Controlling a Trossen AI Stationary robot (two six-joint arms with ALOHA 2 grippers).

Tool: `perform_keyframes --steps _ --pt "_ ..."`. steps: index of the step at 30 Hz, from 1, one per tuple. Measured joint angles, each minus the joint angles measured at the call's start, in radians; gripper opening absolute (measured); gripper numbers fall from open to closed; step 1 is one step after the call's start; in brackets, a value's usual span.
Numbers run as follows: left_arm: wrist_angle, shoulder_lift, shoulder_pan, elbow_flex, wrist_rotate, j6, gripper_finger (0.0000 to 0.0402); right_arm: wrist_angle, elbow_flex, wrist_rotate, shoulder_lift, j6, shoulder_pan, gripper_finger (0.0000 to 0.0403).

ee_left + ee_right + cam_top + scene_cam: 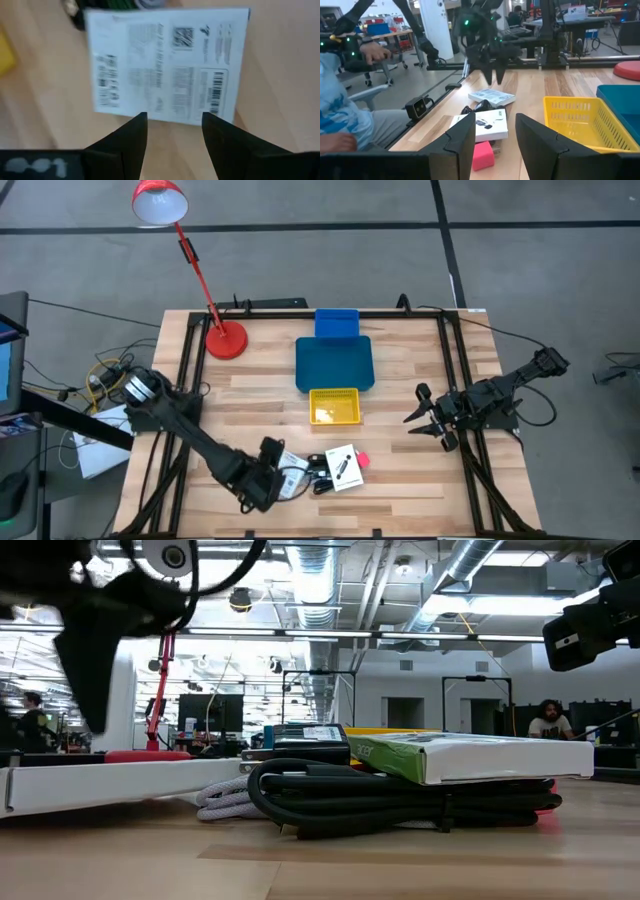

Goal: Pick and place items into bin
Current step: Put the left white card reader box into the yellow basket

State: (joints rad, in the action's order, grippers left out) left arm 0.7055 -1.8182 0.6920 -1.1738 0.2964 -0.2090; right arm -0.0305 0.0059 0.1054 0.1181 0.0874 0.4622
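My left gripper [277, 476] hangs over the near edge of the table, fingers [127, 142] parted with nothing between them, just above a flat white printed card [167, 67]. Beside it to the right lie a coiled black cable [400, 802], a second white card [343, 467] resting on the cable, and a pink-red piece [362, 458] at its right edge. Farther back, the yellow basket [334, 407] sits mid-table, touching the blue tray [334, 364] behind it, with a red lamp [226, 340] at the far left. My right gripper [424, 421] waits well to the right, fingers [540, 145] apart and holding nothing.
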Motion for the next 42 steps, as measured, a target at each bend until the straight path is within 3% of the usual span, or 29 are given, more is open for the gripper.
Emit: perform_keyframes --steps 4,10,24,37,42 --pt "0.027 -0.067 0.028 -0.069 0.029 -0.087 0.0181 0.001 0.000 0.000 0.000 0.000 0.000 0.0133" --pt "0.059 -0.165 0.061 -0.228 0.038 -0.102 0.0181 0.001 0.000 0.000 0.000 0.000 0.000 0.0134" --pt "0.381 -0.446 0.073 -0.592 0.038 -0.163 0.0181 0.001 0.000 0.000 0.000 0.000 0.000 0.0133" --pt "0.442 -0.469 0.062 -0.591 0.078 -0.241 0.0180 0.001 0.000 0.000 0.000 0.000 0.000 0.0134" --pt "0.449 -0.521 0.056 -0.601 0.033 -0.221 0.0158 0.001 0.000 0.000 0.000 0.000 0.000 0.0133"
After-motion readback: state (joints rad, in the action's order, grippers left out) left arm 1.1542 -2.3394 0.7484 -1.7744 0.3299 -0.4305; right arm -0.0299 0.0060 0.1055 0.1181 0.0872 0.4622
